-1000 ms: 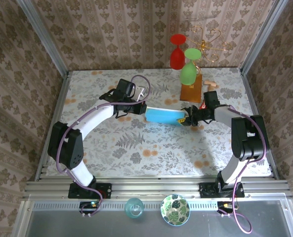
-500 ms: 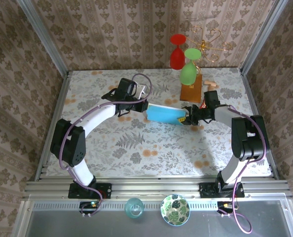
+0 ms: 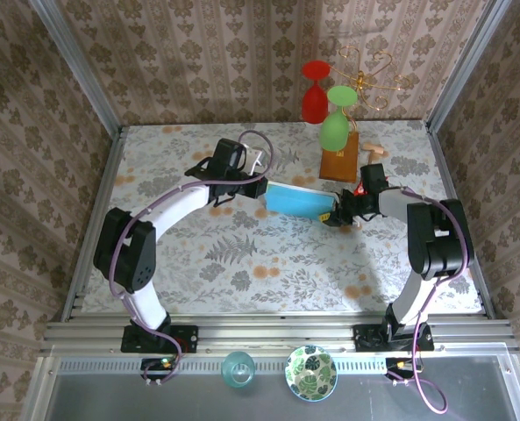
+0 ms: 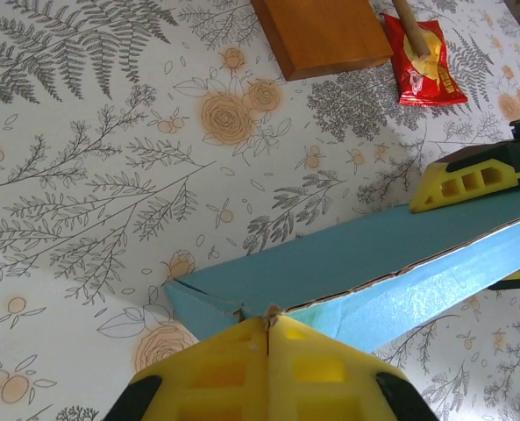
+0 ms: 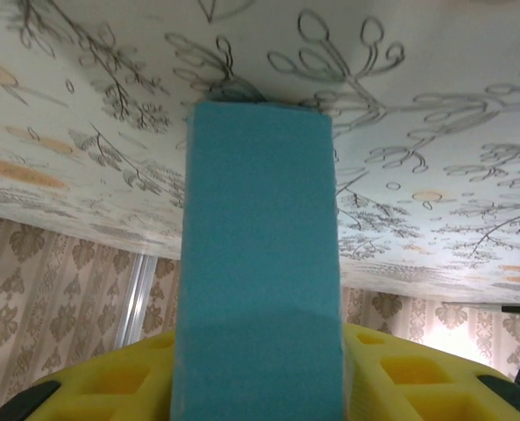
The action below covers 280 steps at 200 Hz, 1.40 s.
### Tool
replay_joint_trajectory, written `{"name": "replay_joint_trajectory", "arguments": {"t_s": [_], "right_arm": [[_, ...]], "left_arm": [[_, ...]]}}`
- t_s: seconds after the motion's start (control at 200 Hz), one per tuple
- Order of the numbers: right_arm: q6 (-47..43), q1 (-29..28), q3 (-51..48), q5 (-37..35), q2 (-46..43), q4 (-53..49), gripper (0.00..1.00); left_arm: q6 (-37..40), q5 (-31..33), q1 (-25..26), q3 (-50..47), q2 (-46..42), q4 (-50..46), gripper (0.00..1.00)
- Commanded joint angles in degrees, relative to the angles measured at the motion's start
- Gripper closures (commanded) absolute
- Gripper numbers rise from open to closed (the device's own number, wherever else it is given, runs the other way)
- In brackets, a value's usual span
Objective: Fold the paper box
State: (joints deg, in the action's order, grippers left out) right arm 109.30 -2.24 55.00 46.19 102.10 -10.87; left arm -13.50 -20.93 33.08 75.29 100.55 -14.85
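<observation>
**Two arms, one blue box between them**

A sky-blue thin-cardboard paper box lies stretched left to right over the middle of the floral-printed desk, a little behind centre, with an arm at each end. Its right end sits slightly nearer the arm bases than its left.

The left fingers are closed. In the left wrist view the two yellow pads meet along a seam, and the box's raw cardboard edge runs straight into that seam, so they pinch the box's left end. From there the blue faces reach away to the right along a long crease.

The right fingers stand on either side of the box's right end. In the right wrist view a blue face rises between the yellow pads. In the left wrist view one yellow pad lies against the top face and the other shows below the box. Whether they press the cardboard or hold slack cannot be told.

Behind the right end, apart from the box, lies a brown-orange wooden block. Just beside it lies a small red snack packet with a wooden peg across it.
</observation>
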Motion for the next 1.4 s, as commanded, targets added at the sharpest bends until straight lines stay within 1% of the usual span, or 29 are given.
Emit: {"name": "replay_joint_trajectory", "arguments": {"t_s": [0.0,0.315,0.495,0.69,0.845,0.935,0.975,1.025,1.165,1.215,1.295,1.395], "right_arm": [[-0.79,0.47,1.20,-1.81,1.06,-2.21,0.56],[-2.23,2.13,2.24,-2.07,-0.57,-3.84,0.42],[-3.84,3.00,2.48,-3.23,-2.84,-6.53,0.37],[-8.93,5.21,2.74,-6.32,-7.01,-13.42,0.36],[-16.79,7.82,5.42,-11.83,-11.70,-23.75,0.36],[-21.26,9.53,6.40,-15.55,-14.83,-27.56,0.36],[-24.23,10.16,6.90,-17.81,-16.41,-28.41,0.36],[-29.34,10.57,8.86,-21.45,-18.19,-30.46,0.39],[-51.50,8.85,18.13,-32.44,-20.49,-36.15,0.52],[-59.43,7.05,20.98,-35.80,-20.87,-37.71,0.57],[-71.75,3.04,25.19,-40.67,-20.31,-40.87,0.62],[-83.43,-2.20,29.45,-44.01,-17.91,-45.02,0.64]], "left_arm": [[0.42,2.71,1.09,-1.40,4.64,-7.49,1.00],[0.57,3.78,1.27,0.40,6.40,-8.44,1.00],[0.77,4.18,1.59,1.96,7.87,-8.94,1.00],[1.28,4.75,1.94,3.79,9.02,-10.02,1.00],[1.50,5.18,2.16,4.43,9.40,-10.63,1.00],[1.52,5.26,2.33,4.77,9.65,-10.81,1.00],[1.54,5.20,2.38,4.90,9.75,-10.93,1.00],[1.55,5.26,2.42,5.11,9.84,-11.01,1.00],[1.67,5.28,2.60,5.57,10.01,-11.41,1.00],[1.72,5.17,2.60,5.70,10.18,-11.51,1.00],[1.81,5.19,2.69,5.83,10.32,-11.69,1.00],[1.90,5.20,2.87,6.18,10.45,-11.97,1.00]]}}
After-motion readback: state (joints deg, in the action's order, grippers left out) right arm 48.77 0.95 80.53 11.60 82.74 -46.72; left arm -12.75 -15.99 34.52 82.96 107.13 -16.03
